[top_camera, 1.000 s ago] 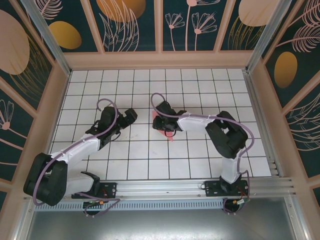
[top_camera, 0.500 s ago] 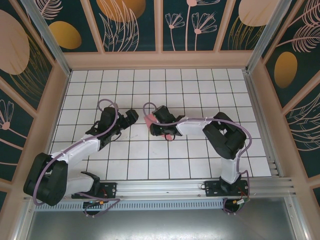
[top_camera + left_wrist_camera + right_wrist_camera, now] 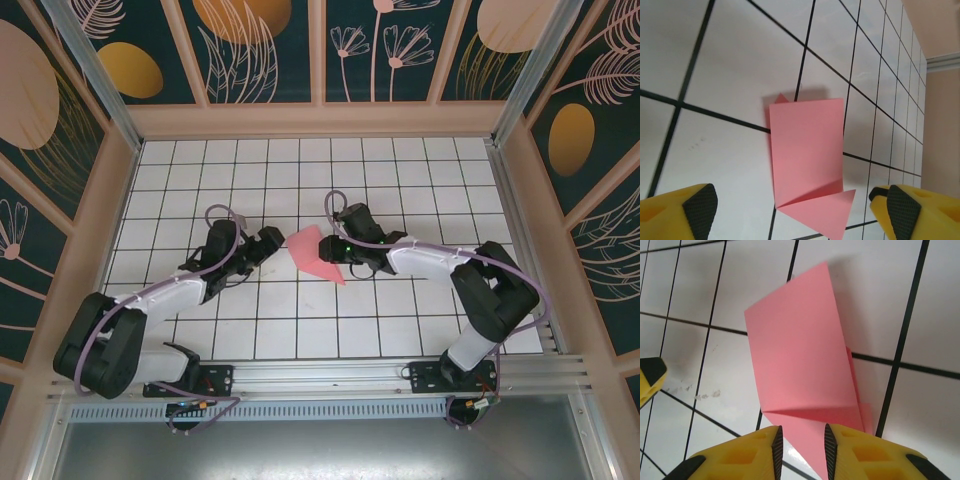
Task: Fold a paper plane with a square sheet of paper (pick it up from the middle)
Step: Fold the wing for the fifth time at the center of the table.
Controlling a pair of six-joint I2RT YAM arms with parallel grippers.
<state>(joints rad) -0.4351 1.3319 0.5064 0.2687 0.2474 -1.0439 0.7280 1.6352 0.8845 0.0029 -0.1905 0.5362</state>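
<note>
Sheet position: the sheet of paper (image 3: 315,252), pink and partly folded, lies mid-table (image 3: 400,180), between the two grippers.
Sheet shape: one blunt rectangular end and one pointed end, with a slanted crease where a triangular flap crosses near the point.
Long axis: runs from the far-left blunt end to the near-right tip in the overhead view.
Right gripper: the right gripper (image 3: 338,252) is at the sheet's right edge. In its wrist view the right gripper (image 3: 801,445) has its jaws drawn close, leaving a narrow gap with the pink of the sheet (image 3: 800,365) showing in it. I cannot tell whether the pads actually pinch the paper.
Left gripper: the left gripper (image 3: 275,240) sits just beside the sheet's left edge. Its jaws stand wide apart and hold nothing.
Left wrist view: the sheet (image 3: 807,150) lies straight ahead of the left gripper (image 3: 797,205), flap end towards it and blunt end away, with bare tile between the paper and each fingertip.
Nearer arm: the right, which is already over the pointed end.
Deciding relation: the sheet lies to the right of the left gripper, centred in its open span.
Likely step: probably a hand-over or a shared fold, with the left gripper closing in.
Risk: thin paper may slide or buckle if pushed from one side.
</note>
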